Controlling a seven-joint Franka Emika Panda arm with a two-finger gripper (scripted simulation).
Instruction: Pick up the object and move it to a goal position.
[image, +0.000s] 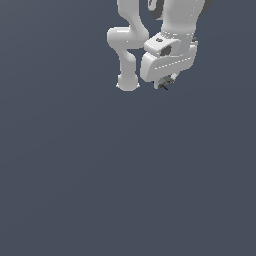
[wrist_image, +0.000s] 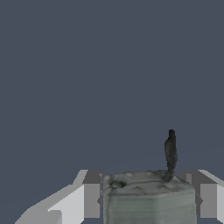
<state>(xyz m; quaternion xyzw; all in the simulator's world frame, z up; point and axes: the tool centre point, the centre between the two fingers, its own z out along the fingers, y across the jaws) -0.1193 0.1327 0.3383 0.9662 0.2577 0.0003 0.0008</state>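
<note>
In the wrist view the object (wrist_image: 148, 199) sits between my two fingers as a mottled grey-green lump, with a thin dark stem (wrist_image: 170, 151) sticking out past them. My gripper (wrist_image: 148, 205) is shut on it, one light-grey finger (wrist_image: 89, 199) pressing each side. In the exterior view the gripper (image: 164, 83) hangs under the white hand near the top. There the object (image: 163, 85) shows only as a tiny dark speck at the fingertips.
A flat slate-grey floor (image: 125, 175) fills both views with nothing else on it. The arm's white links and base column (image: 127, 75) stand just to the exterior view's left of the gripper.
</note>
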